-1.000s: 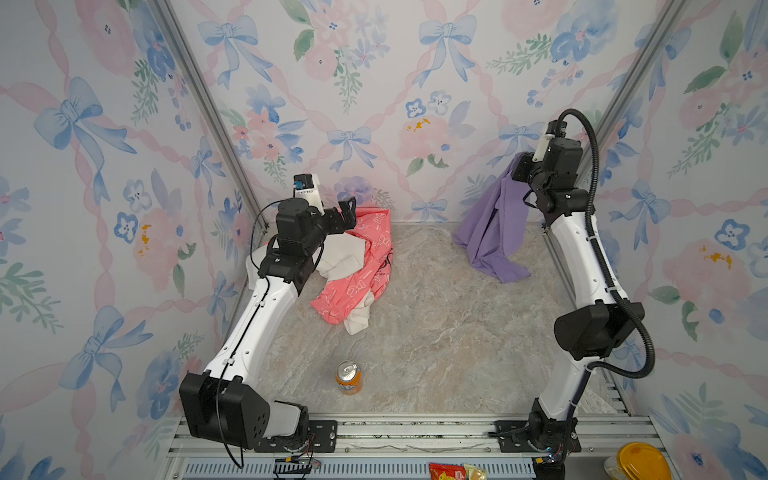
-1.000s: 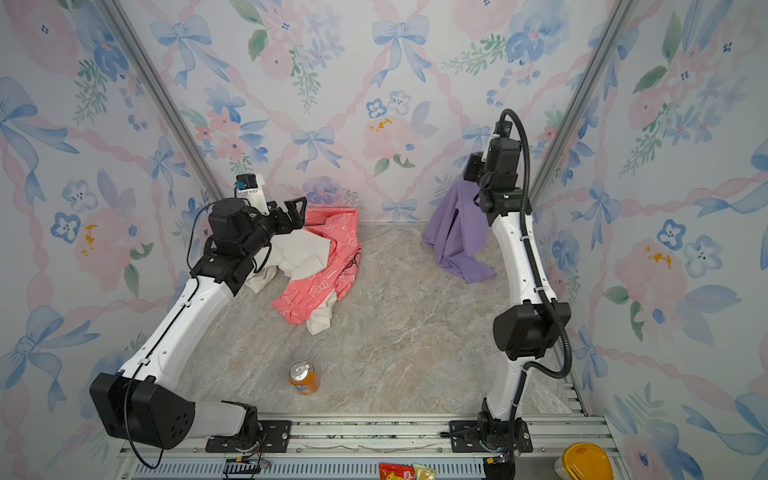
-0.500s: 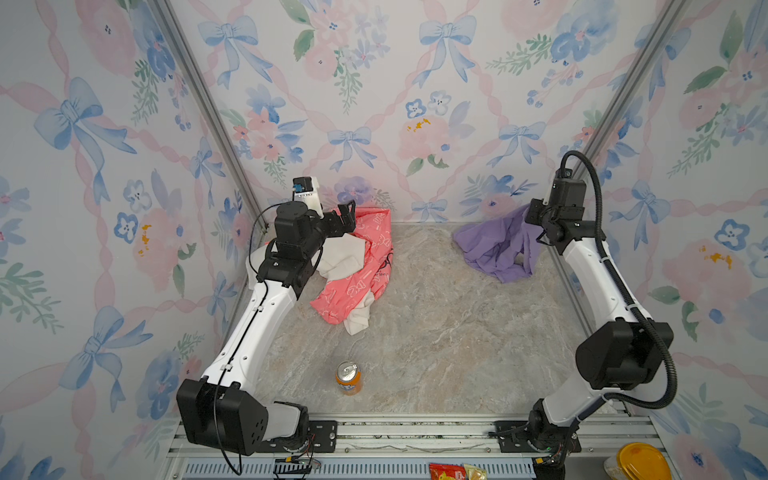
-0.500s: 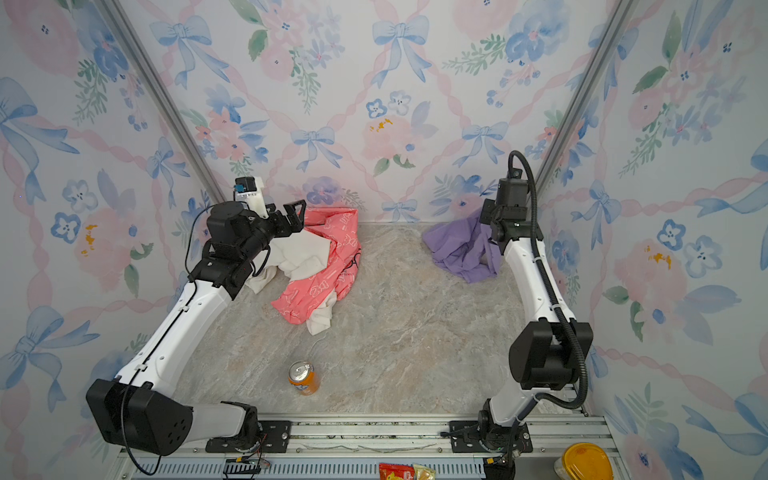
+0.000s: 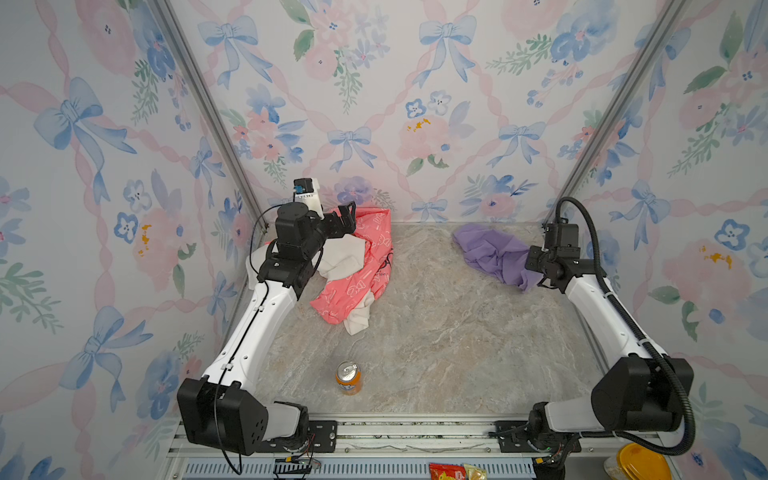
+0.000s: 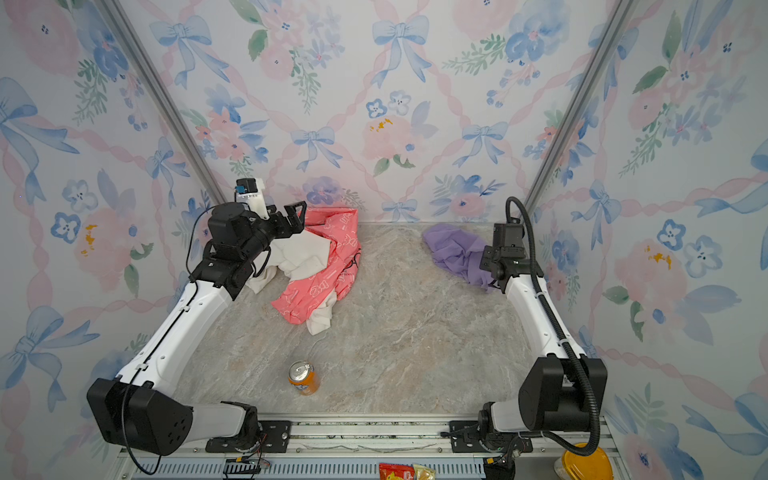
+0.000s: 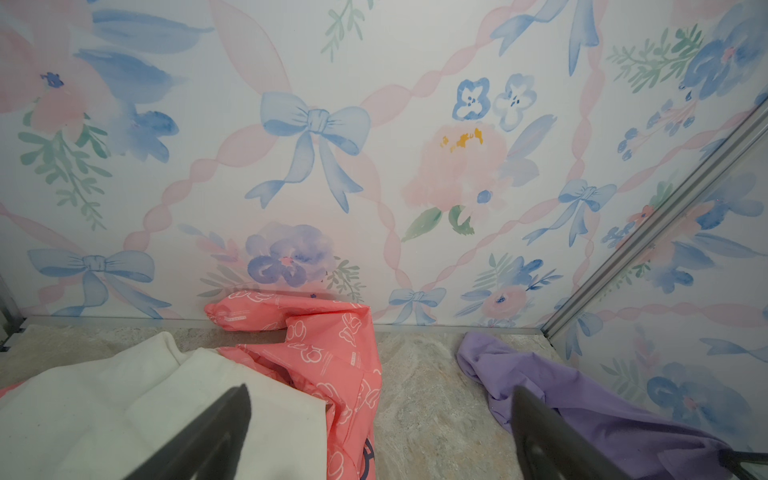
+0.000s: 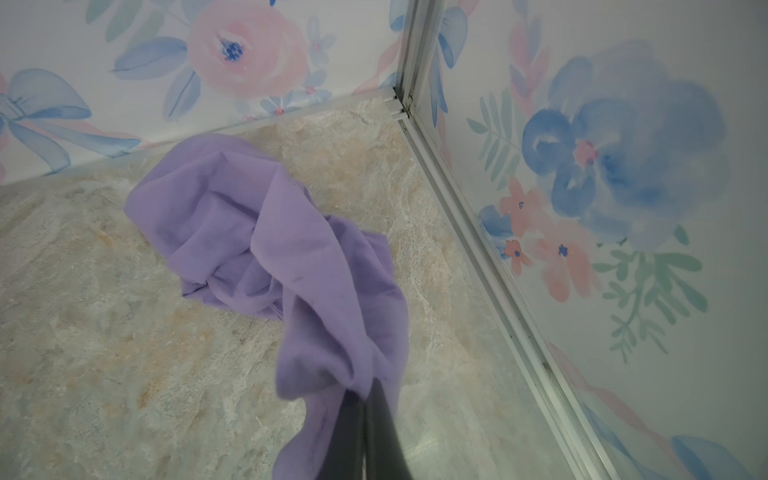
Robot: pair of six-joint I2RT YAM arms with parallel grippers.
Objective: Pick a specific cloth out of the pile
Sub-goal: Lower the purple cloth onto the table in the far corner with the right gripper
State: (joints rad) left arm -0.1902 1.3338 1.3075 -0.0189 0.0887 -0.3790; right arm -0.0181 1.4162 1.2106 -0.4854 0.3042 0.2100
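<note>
Lying crumpled on the tabletop (image 5: 436, 332) near its back right corner, the purple cloth (image 5: 488, 251) sits well apart from the pile (image 5: 357, 270) at the back left. The right gripper (image 8: 365, 405) is clenched on one end of the purple cloth. Its two fingers are pressed together with a fold of fabric pinched between them and raised a little off the surface. The rest of the fabric spreads toward the back wall. The pile holds a white cloth (image 5: 343, 259) tangled with a pink cloth (image 5: 372, 270) printed with white bows. The left gripper (image 5: 348, 218) hangs above the pile with its jaws spread wide and nothing between them. An orange can (image 5: 348, 377) stands alone near the front edge.
</note>
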